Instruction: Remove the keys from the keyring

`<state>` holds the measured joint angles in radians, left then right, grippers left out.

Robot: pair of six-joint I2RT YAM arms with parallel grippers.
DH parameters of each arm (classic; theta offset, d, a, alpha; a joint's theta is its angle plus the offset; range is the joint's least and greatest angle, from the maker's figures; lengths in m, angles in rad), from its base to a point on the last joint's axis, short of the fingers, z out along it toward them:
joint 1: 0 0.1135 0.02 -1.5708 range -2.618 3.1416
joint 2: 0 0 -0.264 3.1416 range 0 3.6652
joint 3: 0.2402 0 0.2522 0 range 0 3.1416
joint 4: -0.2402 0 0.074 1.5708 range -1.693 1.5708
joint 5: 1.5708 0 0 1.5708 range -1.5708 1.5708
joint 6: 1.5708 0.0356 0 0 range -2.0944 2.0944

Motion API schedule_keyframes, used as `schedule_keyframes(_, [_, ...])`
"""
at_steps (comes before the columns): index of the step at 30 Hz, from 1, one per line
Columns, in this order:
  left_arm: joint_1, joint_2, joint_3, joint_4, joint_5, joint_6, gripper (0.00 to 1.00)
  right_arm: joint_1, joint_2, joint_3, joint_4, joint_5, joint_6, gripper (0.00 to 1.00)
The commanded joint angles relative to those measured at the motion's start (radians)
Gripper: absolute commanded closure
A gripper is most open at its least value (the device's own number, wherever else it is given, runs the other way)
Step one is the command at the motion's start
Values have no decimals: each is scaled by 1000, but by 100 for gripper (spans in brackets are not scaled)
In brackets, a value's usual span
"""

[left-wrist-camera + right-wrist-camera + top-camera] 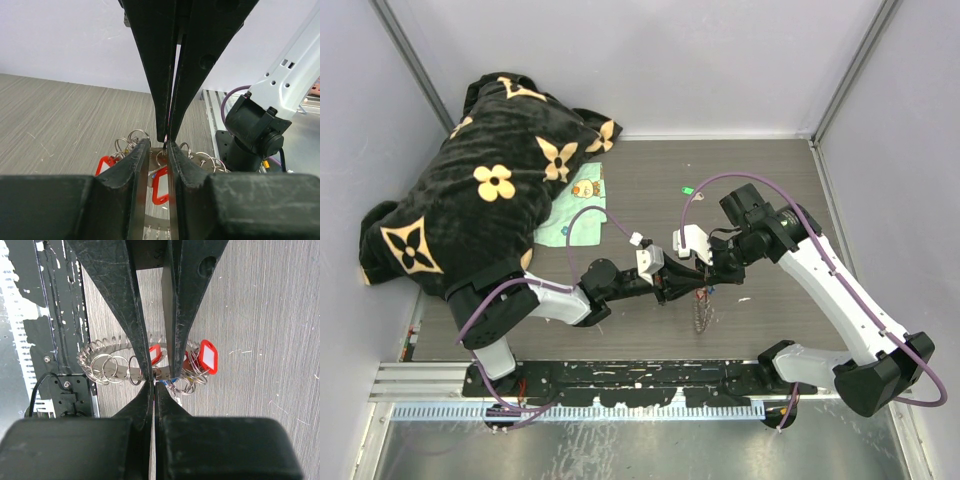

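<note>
Toward near edge of grey table [260, 315], left claw [159, 148] clamps silvery bumpy metal keyring [86, 356] steady, presumably so closed right claw [153, 386] can free red-tagged keys [208, 357].

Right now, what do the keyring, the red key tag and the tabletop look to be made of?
The keyring: bare metal, likely steel; silvery grey with bright glints along its looped rim. The red key tag: probably plastic; glossy, uniform red frame around a white insert. The tabletop: matte grey wood-grain surface; laminate or vinyl perhaps, not certain.
</note>
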<state>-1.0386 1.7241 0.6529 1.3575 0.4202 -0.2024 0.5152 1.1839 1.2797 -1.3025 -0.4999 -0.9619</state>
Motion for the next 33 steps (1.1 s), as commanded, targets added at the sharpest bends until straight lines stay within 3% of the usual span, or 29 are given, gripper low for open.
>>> schedule_keyframes(1, [-3, -47, -17, 74, -23, 14, 75, 4, -36, 17, 32, -31, 16, 99])
schedule_keyframes(6, [-3, -97, -57, 73, -54, 47, 70, 4, -41, 17, 32, -32, 17, 99])
schedule_keyframes(23, [-3, -88, -34, 74, -41, 60, 73, 4, -40, 21, 26, -54, 10, 99])
schedule_keyframes(33, [-4, -68, -7, 73, 46, 18, 79, 5, -34, 28, 26, -58, 12, 99])
